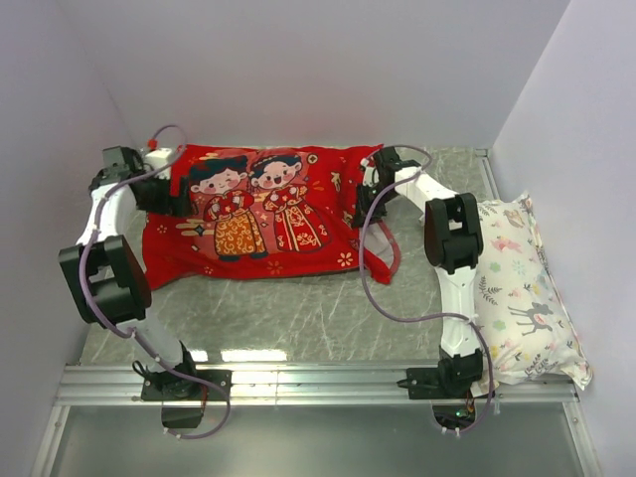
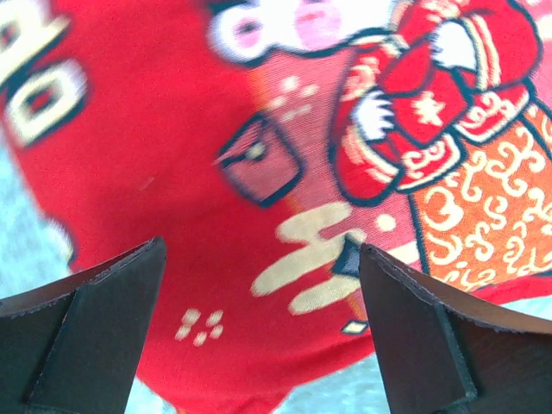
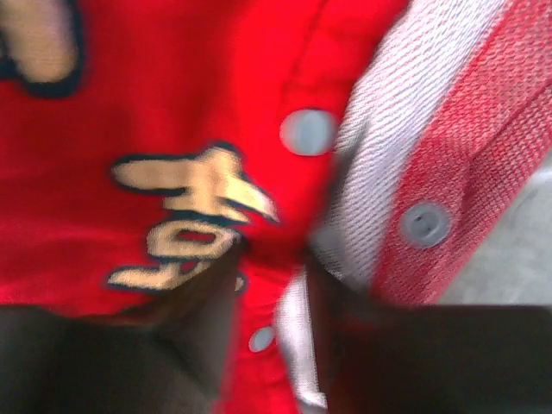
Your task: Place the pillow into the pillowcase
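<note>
Your left end effector (image 2: 260, 250) hangs with its jaws apart over the pillowcase (image 1: 258, 214), which lies flat and empty on the bench (image 1: 298, 318). Your right end effector (image 3: 272, 259) sits at the case's snap-buttoned mouth, and blur hides whether it grips. The white weave there is part of the case's opening. The pillow is in plain view at the right, outside the case.

A robot test cell in a lab, not a home. Plain white partition walls (image 1: 318, 70) stand beyond and to either side of the left gripper (image 1: 177, 191) and right gripper (image 1: 366, 197). The grey stone-patterned counter (image 1: 298, 318) ends, nearer than them, in an aluminium rail (image 1: 318, 383) with bolted arm bases (image 1: 184, 383) and loose cables (image 1: 364, 273).
</note>
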Controlling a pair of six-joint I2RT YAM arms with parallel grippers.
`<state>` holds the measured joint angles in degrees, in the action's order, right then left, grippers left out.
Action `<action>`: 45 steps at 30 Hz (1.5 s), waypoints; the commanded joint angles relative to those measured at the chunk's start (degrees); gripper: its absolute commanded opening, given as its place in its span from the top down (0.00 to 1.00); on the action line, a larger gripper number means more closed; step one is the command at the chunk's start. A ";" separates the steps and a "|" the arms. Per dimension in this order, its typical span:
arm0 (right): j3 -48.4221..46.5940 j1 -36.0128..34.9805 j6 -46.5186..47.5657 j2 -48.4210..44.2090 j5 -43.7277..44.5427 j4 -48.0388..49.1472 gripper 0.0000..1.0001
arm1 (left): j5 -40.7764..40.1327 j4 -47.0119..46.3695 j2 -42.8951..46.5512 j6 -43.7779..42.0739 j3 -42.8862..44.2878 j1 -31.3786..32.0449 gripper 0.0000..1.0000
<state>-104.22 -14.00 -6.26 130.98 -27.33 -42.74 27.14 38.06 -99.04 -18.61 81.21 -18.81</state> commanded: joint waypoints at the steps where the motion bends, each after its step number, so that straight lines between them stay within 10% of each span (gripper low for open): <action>1: -3.44 -0.41 0.46 0.16 -2.01 -1.12 0.81 | -1.64 -0.27 1.93 -10.55 1.31 6.13 0.01; 14: -0.45 -1.38 1.16 -1.16 -7.12 -0.50 0.92 | -3.07 -2.82 -16.79 -11.71 8.18 23.19 0.10; 21: -0.28 -4.80 1.16 -0.46 -9.40 -0.41 0.92 | 6.09 -2.37 -15.49 -8.47 9.31 31.36 1.00; 30: -1.16 -8.24 0.64 -1.25 -11.78 -0.33 0.94 | 9.94 -1.06 -12.22 0.41 19.95 40.43 0.95; 37: -0.89 -8.59 0.02 -2.22 -13.54 0.46 0.98 | 20.93 -15.62 -8.90 9.28 10.04 41.74 1.00; 45: 5.24 -3.33 4.67 -9.41 -8.11 -3.66 1.00 | 8.05 -14.15 -19.07 9.04 3.54 33.08 1.00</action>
<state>-101.43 -18.90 -4.16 129.25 -33.87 -44.60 37.15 25.15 -114.48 -10.61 89.01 19.20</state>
